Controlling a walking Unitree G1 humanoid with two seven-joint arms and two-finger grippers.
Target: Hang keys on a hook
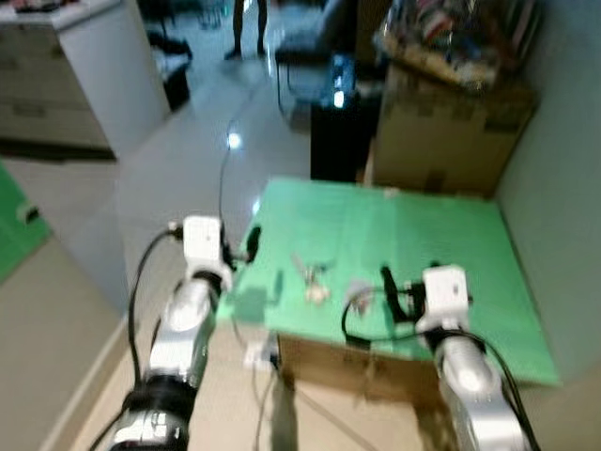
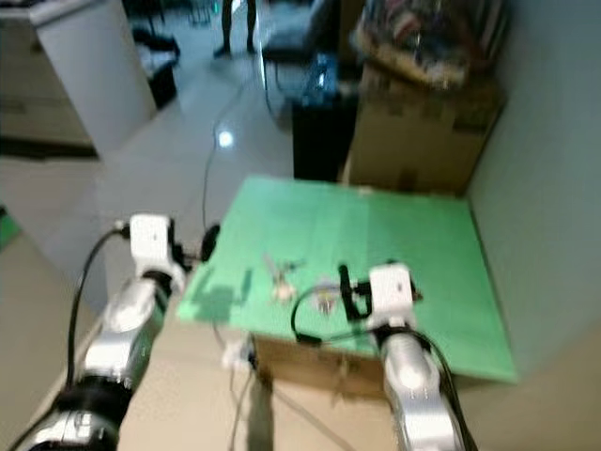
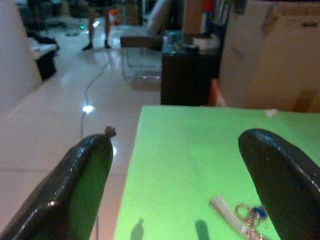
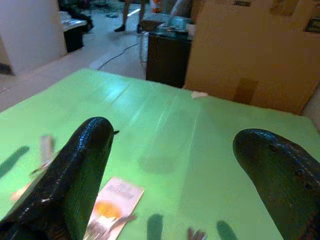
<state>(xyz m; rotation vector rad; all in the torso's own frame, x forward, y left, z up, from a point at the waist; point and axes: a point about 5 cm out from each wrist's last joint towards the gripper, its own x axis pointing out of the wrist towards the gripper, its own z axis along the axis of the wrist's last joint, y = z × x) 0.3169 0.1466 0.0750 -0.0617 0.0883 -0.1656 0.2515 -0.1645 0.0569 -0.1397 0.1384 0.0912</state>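
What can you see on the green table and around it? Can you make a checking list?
Surface: green table top resting on a cardboard base, set beside a wall.
Job's things: keys lie near the front edge; a second small bunch with a tag lies beside them. No hook seen.
Clutter: a small card with an orange print lies flat on the green.
Grippers: left gripper open, at the table's left edge; right gripper open, above the front part of the table.
Cables: black cable loops by the right wrist; a cord runs across the floor.
Surroundings: cardboard box, dark cabinet, white counter, a person's legs far off.
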